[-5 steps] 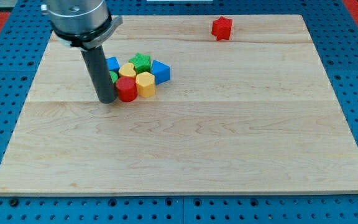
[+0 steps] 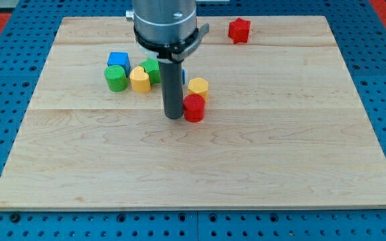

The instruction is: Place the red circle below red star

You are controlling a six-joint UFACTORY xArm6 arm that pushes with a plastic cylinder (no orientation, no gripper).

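Observation:
The red circle [image 2: 194, 108] lies near the middle of the wooden board [image 2: 280, 147]. My tip [image 2: 173, 116] rests on the board, touching the circle's left side. The red star [image 2: 239, 30] sits near the view's top, right of centre, well above and to the right of the circle. The rod hides part of the blocks behind it.
A yellow hexagon [image 2: 198, 87] lies just above the red circle. To the left lie a yellow heart [image 2: 139, 79], a green star [image 2: 152, 69], a green cylinder [image 2: 116, 77] and a blue cube [image 2: 118, 61]. A blue block is mostly hidden behind the rod.
My tip has moved to the right, pushing the red circle with it. The yellow hexagon also shifted right. The cluster has spread apart, baring the green cylinder and blue cube.

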